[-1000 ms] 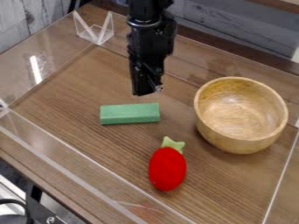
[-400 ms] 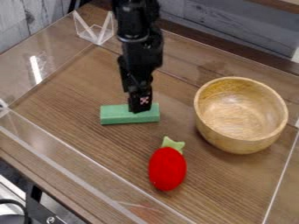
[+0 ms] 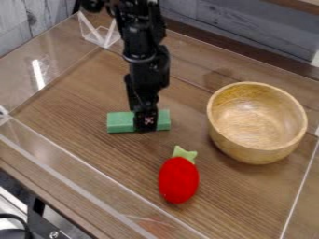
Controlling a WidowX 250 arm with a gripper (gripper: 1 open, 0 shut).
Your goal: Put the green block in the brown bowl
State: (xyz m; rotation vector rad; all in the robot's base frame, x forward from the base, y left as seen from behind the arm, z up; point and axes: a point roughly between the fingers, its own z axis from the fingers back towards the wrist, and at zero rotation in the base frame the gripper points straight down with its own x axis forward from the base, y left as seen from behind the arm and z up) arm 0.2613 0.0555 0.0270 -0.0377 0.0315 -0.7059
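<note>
At the near left corner, black cabling (image 3: pixel 15 222) curves beside the table's edge. The tabletop (image 3: pixel 75 149) is of brown wood laid in planks, with thin, pale seams running obliquely across it.

Nearest among the loose objects is a red strawberry-like toy (image 3: pixel 178 180), its green top directed away from the viewer. Beyond it and to the image's left lies the green block (image 3: pixel 119 122), a flat rectangular bar resting on the wood, its long side running roughly across the view. It is outside the bowl and well apart from it.

The dark gripper (image 3: pixel 142 121) reaches down over the block from the far side, its fingers spread and overlapping the middle and right part of the block in this view. Whether they touch it cannot be told.

To the image's right stands the brown bowl (image 3: pixel 256 123), round, light brown and upright, with a thick rim and its pale interior visible. The black arm (image 3: pixel 140 21) descends from the upper margin. Farther back, at upper left, a clear, pale-edged object (image 3: pixel 100 28) stands beside the arm.
</note>
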